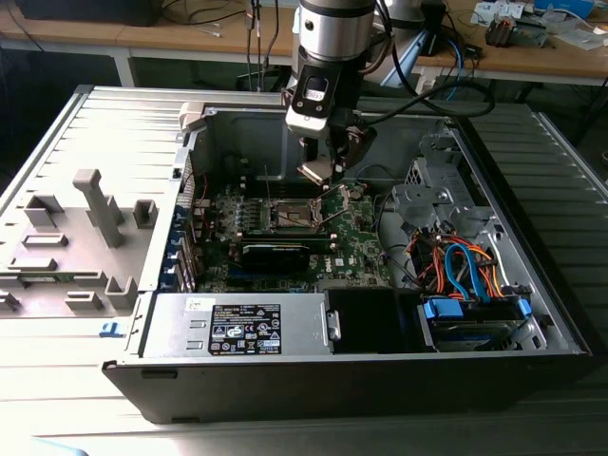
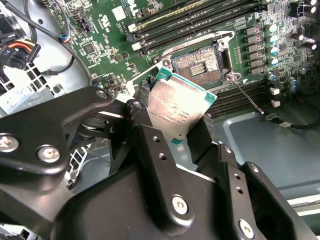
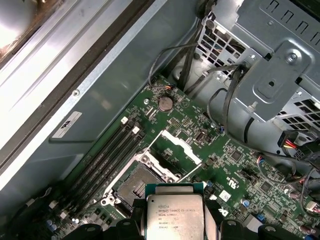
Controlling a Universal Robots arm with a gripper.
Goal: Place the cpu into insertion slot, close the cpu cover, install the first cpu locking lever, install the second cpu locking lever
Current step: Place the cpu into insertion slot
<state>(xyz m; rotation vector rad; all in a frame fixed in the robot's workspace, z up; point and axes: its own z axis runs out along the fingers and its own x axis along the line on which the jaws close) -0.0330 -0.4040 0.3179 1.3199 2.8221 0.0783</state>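
My gripper (image 2: 175,120) is shut on the cpu (image 2: 177,106), a flat square chip with a silvery top and green edge, held by two opposite sides between black fingers (image 2: 145,130). In the exterior view the gripper (image 1: 318,173) hangs inside the open computer case, a little above the insertion slot (image 1: 291,218) and slightly toward that view's right. The first wrist view shows the cpu (image 3: 175,215) off to one side of the bare insertion slot (image 3: 137,184). The cpu cover (image 3: 176,148) stands swung open beside the socket. A thin locking lever (image 2: 247,95) sticks out from the socket's corner.
Long black memory slots (image 2: 190,22) run beside the socket. A grey power supply box (image 1: 242,328) fills the case's front. Drive bays with blue and orange cables (image 1: 465,271) sit at the exterior view's right, and a metal drive cage (image 3: 270,75) carries loose wires.
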